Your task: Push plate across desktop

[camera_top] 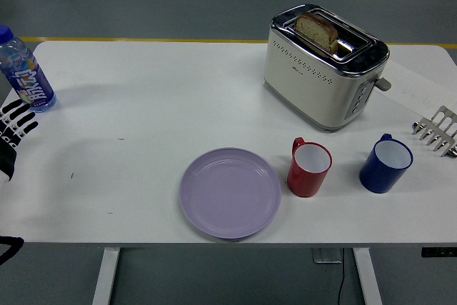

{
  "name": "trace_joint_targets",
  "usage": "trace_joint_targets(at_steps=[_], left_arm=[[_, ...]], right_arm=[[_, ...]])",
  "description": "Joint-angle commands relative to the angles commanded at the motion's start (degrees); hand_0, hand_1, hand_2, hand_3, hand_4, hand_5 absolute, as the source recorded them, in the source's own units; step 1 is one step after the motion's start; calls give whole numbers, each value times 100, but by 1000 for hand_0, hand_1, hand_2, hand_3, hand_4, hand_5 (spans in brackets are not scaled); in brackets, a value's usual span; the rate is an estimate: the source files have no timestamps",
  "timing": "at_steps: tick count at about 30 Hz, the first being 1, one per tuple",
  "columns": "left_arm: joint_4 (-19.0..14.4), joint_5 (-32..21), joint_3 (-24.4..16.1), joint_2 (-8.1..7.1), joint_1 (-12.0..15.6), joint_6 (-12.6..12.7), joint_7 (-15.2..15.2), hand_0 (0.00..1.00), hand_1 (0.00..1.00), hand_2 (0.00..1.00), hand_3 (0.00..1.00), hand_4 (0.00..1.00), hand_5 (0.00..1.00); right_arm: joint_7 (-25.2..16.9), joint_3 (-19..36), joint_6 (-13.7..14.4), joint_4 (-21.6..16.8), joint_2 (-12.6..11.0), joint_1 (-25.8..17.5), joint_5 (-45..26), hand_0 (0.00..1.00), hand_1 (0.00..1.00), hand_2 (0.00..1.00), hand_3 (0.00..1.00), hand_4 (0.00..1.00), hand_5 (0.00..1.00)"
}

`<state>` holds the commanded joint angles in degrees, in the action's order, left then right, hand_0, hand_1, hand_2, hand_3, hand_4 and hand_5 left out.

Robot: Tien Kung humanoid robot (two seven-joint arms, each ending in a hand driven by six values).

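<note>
On the white bench (143,105), the lilac plate (230,192) sits near the front edge, well right of my left hand (14,128), fingers spread, holding nothing. I'd push its rim low and flat, clear of the red mug (309,169).

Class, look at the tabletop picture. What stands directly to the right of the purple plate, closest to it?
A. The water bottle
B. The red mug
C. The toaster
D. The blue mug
B. The red mug stands just beside the right rim of the purple plate, while the blue mug is farther right, the toaster sits behind, and the water bottle is at the far left.
</note>
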<state>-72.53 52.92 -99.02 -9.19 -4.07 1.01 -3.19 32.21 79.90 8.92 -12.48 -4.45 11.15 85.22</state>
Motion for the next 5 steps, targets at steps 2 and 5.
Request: trace_joint_targets(at_steps=[2,5], left_arm=[[0,0,5,-1,1,-1,0,708,736,719,643,516,998],[2,5,14,-3,3,-9,2,708,736,719,643,516,998]], right_arm=[[-1,3,1,0,1,-2,3,561,549,677,594,300,295],[-2,5,0,0,1,-8,5,561,549,677,594,300,295]])
